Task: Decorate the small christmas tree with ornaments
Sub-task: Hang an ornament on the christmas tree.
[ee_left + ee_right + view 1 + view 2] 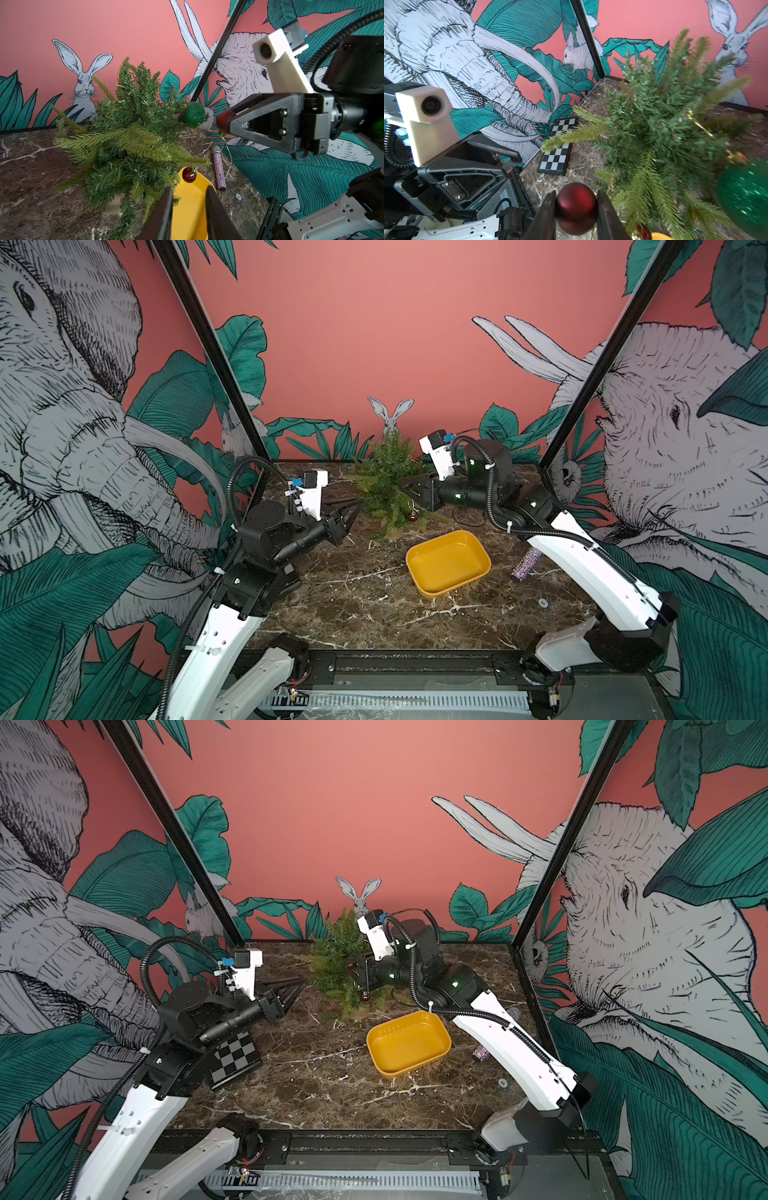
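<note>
The small christmas tree (386, 485) (336, 965) stands in its tan pot (113, 204) at the back middle of the marble table. A glittery green ball (192, 114) (745, 193) hangs on its right side. One dark-red ornament (189, 175) (412, 517) hangs low on a front branch. My right gripper (576, 192) (409, 489) is shut on another dark-red ball (576, 207) (222, 119), right beside the tree's right branches. To the tree's left, my left gripper (189, 188) (353, 510) is open, with nothing between its fingers.
A yellow tray (453, 587) (415, 1017) lies in front of the tree. A glittery silver-purple cylinder (527, 564) (219, 172) lies to its right, under the right arm. A checkered board (235, 1056) (559, 145) lies by the left wall. A small round disc (543, 603) sits near the front right.
</note>
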`<state>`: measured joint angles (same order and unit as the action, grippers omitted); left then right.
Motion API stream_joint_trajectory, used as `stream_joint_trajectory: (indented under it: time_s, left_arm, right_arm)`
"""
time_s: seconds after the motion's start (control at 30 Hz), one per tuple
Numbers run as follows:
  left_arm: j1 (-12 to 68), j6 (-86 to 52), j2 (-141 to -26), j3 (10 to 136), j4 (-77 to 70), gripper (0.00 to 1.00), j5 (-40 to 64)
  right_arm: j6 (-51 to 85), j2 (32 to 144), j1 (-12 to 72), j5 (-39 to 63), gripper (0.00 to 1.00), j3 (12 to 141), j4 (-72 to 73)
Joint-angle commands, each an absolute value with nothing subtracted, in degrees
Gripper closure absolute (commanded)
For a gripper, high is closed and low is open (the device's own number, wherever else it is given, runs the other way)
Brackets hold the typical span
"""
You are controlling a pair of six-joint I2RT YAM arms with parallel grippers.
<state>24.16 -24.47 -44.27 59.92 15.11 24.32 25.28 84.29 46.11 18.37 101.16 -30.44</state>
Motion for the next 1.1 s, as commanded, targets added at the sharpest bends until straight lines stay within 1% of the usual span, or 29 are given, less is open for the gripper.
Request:
stream_joint_trajectory:
  time_s: [0.0, 0.37, 0.6, 0.83, 1.07]
  left_arm:
    - [23.8, -24.0, -43.2, 59.5, 17.4, 0.69, 21.3]
    - [23.2, -24.2, -42.8, 58.0, 19.0, 0.68, 13.9]
    - [23.0, -25.1, -43.7, 56.6, 17.2, 0.67, 14.9]
    - [22.9, -25.5, -44.0, 55.6, 16.1, 0.66, 15.6]
    - [22.9, -25.7, -43.9, 55.0, 15.3, 0.62, 16.2]
  right_arm:
    - [25.3, 86.3, 47.1, 20.9, 0.73, 104.3, -25.2]
    - [25.9, 94.5, 48.1, 25.1, 0.73, 112.4, -22.6]
    - [26.5, 98.5, 48.7, 27.7, 0.73, 116.8, -22.2]
    - [26.3, 99.9, 49.0, 28.4, 0.73, 117.3, -19.6]
    - [26.8, 102.3, 49.0, 29.4, 0.73, 119.5, -19.6]
